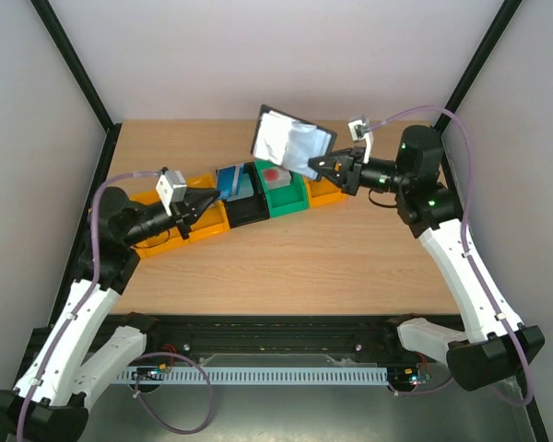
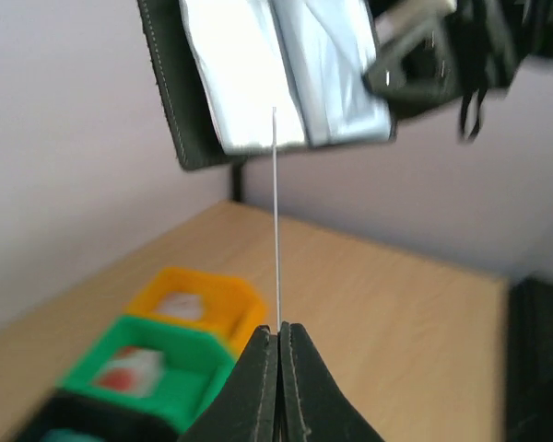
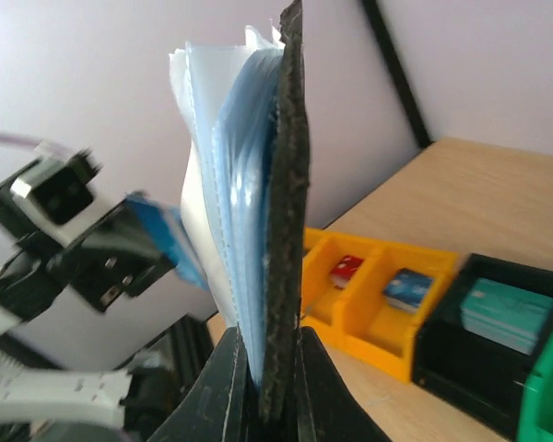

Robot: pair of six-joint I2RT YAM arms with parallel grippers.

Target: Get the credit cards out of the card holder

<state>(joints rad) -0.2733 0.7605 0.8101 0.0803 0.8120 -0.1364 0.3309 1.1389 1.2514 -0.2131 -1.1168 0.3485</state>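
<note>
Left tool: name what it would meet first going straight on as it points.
Probably the open card holder, held by the right tool; the card in the left tool would touch first. Depth unclear.

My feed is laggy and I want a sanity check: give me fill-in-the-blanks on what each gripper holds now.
1. The right gripper is shut on the open black card ___.
2. The left gripper pinches a thin ___ credit card.
3. The white piece in the green bin has a ___ dot.
Missing: holder; blue; red.
</note>
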